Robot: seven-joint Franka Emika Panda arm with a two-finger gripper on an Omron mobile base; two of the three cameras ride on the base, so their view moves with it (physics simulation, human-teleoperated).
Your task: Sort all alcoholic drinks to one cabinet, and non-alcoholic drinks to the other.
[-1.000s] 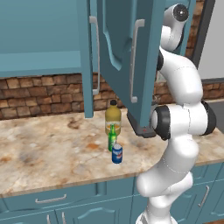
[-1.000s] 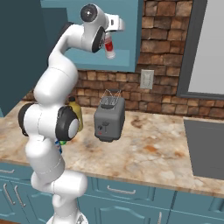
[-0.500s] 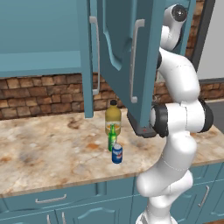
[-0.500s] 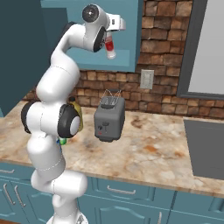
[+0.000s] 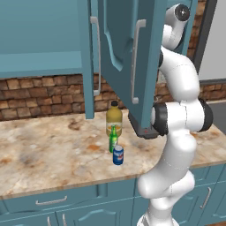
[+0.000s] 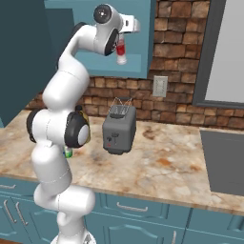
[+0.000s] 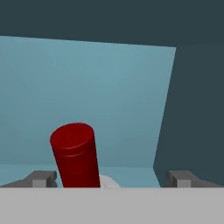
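The open upper cabinet has the arm reaching up into it. On the stone counter below, the yellow-orange juice bottle stands farthest back, the slim green bottle just in front of it, and the blue soda can nearest the front edge; all three are well below the hand. A grey toaster sits further right. In the hand view, a red-capped bottle stands upright inside the cabinet between the fingers, nearer the left one. The gripper is spread wide, holding nothing.
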